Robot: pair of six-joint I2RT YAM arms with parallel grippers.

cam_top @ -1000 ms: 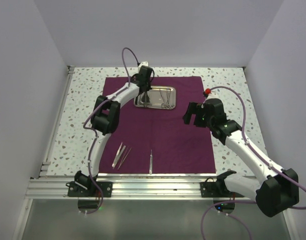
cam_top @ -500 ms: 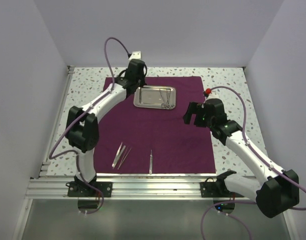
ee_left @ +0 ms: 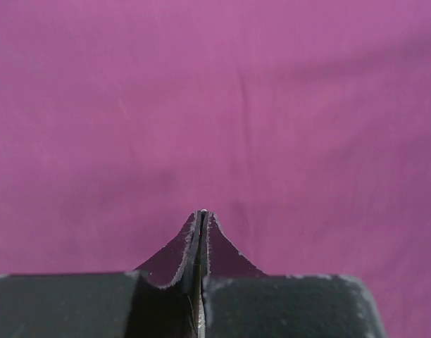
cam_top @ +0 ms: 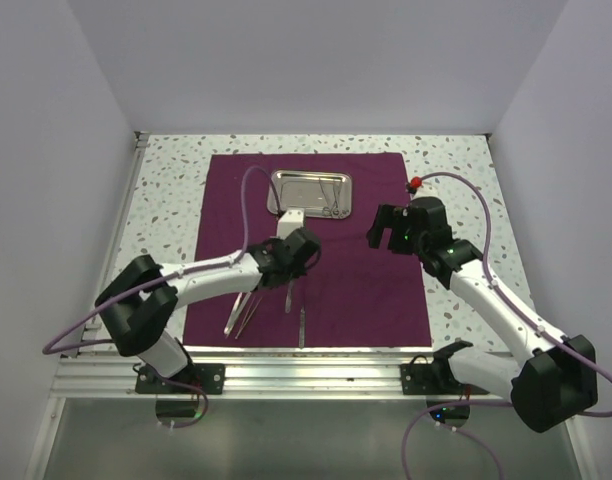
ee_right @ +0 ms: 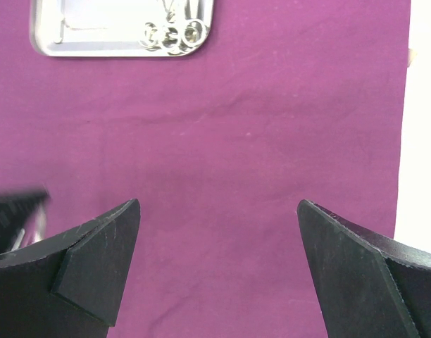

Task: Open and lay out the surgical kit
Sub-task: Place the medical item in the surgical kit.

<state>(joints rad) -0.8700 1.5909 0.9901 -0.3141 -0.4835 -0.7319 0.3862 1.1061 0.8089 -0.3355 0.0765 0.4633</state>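
Note:
The maroon cloth [cam_top: 356,280] of the surgical kit lies spread flat on the table. At its back sits the steel tray [cam_top: 286,185], with ring-handled scissors [cam_top: 331,208] inside. My left gripper [cam_top: 289,282] hovers over the front middle of the cloth, shut on a slim steel instrument [cam_top: 289,298] that points toward the front edge. In the left wrist view the gripper [ee_left: 201,213] pinches a thin steel strip [ee_left: 198,320] above the cloth [ee_left: 215,105]. My right gripper [cam_top: 381,228] hangs open over the cloth's right part. Its wrist view shows the gripper [ee_right: 219,204] empty, with the tray [ee_right: 96,28] and scissor rings [ee_right: 175,33] ahead.
Two tweezers [cam_top: 241,312] lie side by side at the cloth's front left, and another slim instrument [cam_top: 302,328] lies at the front middle. A speckled tabletop [cam_top: 166,210] surrounds the cloth, with white walls around it and an aluminium rail [cam_top: 306,375] in front.
My left arm has swung from the tray at the back to the front middle of the cloth, carrying the slim steel instrument. The right arm has not moved.

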